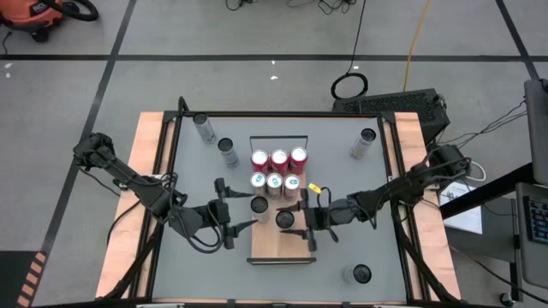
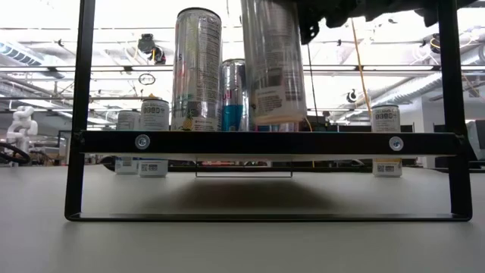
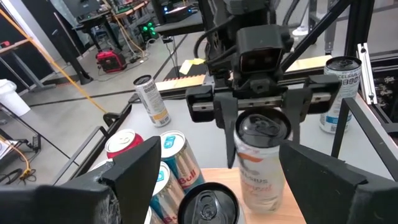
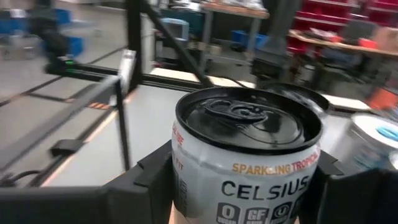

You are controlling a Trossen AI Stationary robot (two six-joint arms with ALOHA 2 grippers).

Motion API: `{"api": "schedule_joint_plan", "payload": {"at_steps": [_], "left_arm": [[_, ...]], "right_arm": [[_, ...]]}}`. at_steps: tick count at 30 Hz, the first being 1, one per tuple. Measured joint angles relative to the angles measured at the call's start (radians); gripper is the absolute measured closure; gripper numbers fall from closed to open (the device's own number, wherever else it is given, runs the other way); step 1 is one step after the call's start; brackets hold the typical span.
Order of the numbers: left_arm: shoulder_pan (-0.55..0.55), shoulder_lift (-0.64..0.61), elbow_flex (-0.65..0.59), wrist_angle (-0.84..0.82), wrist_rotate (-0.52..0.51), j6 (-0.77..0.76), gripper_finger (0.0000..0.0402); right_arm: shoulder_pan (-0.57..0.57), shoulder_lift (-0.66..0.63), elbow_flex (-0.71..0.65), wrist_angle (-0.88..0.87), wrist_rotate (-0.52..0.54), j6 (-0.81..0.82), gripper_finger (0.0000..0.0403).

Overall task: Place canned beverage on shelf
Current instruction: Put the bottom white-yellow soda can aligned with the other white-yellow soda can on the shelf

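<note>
The canned beverage [image 4: 249, 155], a white Celsius can with a dark top [image 1: 285, 220], is in my right gripper [image 1: 298, 221], which is shut on it over the near half of the shelf [image 1: 274, 244]. The shelf is a raised light-wood board. Another dark-topped can [image 1: 259, 205] stands on its base on the board, just ahead of my left gripper [image 1: 229, 210]. That gripper is open, its fingers apart from this can. Three red cans [image 1: 278, 158] and three blue-and-white cans [image 1: 274, 181] stand in rows on the far half, near the wire rail [image 1: 278, 139]. My right gripper pinches the can's side wall just below the top rim [image 4: 186, 180] between its two fingers [image 3: 225, 134], one on each opposite side. It reaches in level from the table's right. The can [image 2: 273, 61] hangs slightly tilted, its base a little clear of the shelf edge [image 2: 273, 142].
Loose cans stand on the grey tabletop: two at the far left [image 1: 204, 128] [image 1: 227, 150], one at the far right [image 1: 364, 144], one at the near right [image 1: 361, 274]. A small yellow thing [image 1: 314, 188] is attached to my right gripper. Bare board lies nearer than the held can.
</note>
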Motion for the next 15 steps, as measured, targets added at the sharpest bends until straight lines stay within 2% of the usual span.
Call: {"api": "schedule_joint_plan", "payload": {"at_steps": [7, 15], "left_arm": [[0.0, 0.0, 0.0, 0.002, 0.039, -0.002, 0.0085], [0.0, 0.0, 0.0, 0.002, 0.05, -0.002, 0.0085]], "right_arm": [[-0.091, -0.003, -0.012, 0.007, -0.208, -0.017, 0.0203], [-0.142, -0.003, -0.06, 0.09, -0.23, 0.004, 0.0202]]}}
